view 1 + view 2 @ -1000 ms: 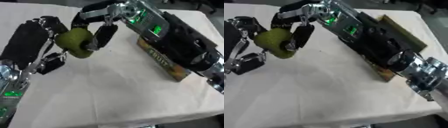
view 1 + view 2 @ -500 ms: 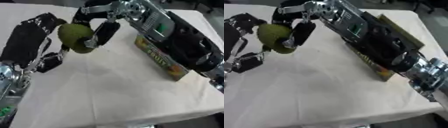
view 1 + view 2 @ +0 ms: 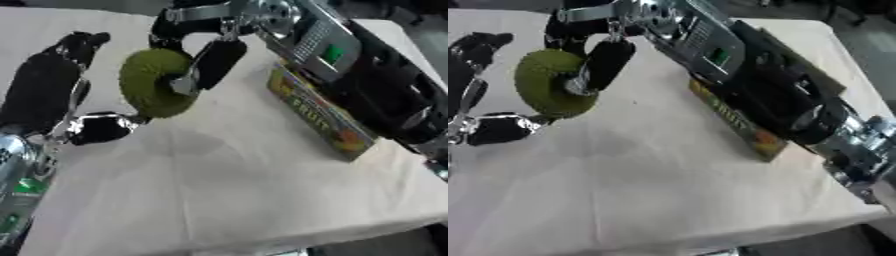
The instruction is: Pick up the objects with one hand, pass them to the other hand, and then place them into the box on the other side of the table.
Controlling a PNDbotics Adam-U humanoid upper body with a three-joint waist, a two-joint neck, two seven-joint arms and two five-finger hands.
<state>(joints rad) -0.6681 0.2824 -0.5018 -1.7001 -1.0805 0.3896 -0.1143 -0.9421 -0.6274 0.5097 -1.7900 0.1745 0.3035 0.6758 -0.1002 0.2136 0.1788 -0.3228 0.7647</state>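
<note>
Risk — the round olive-green fruit-like object (image 3: pixel 156 82) hangs above the white cloth-covered table (image 3: pixel 245 185) between both hands; judged mid-handover, it could drop and roll if one hand lets go early

Right hand (image 3: pixel 206 55) — fingers curled round the object from above

Left hand (image 3: pixel 61 95) — fingers spread, thumb just beside the object's underside

Printed cardboard box (image 3: pixel 319 115) — under the right forearm

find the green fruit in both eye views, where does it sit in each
Left eye view: green fruit upper left of centre, held off the table between the right hand and the left hand.
Right eye view: farther left, near the left edge.
Shared landmark: the fruit box to its right.
</note>
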